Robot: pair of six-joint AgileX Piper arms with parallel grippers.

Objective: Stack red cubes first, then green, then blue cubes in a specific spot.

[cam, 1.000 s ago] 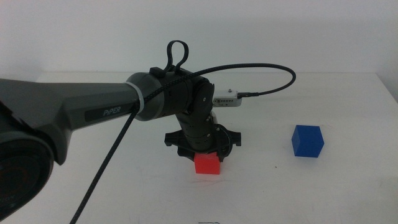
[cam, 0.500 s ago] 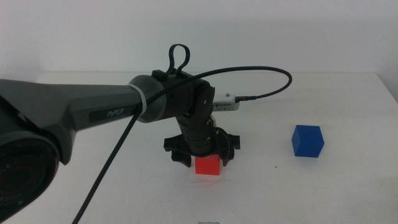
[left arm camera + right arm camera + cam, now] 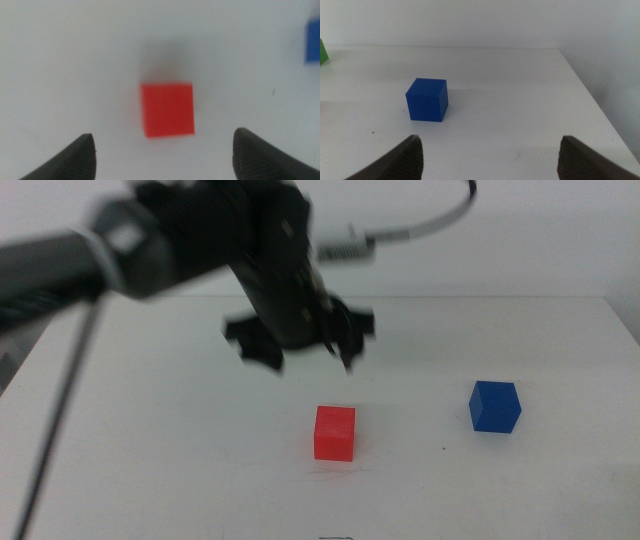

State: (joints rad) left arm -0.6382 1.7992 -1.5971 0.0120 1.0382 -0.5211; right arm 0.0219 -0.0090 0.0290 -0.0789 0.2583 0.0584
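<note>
The red cube (image 3: 334, 432) rests alone on the white table, also seen in the left wrist view (image 3: 167, 109). My left gripper (image 3: 308, 353) hangs blurred above and behind it, open and holding nothing; in its own view the left gripper (image 3: 165, 157) has its jaws spread wide on either side of the cube below. To the right sits the blue cube (image 3: 495, 406). My right gripper (image 3: 490, 160) is open, low over the table, with the blue cube (image 3: 426, 100) ahead of it. A sliver of the green cube (image 3: 322, 51) shows only at the right wrist picture's edge.
The white table (image 3: 180, 470) ends at a right edge (image 3: 590, 100) not far beyond the blue cube. A black cable (image 3: 55, 440) trails from the left arm over the table's left side.
My left gripper has let go of the red cube and lifted up and back from it. The red cube stays where it was set down; the blue cube has not moved.
</note>
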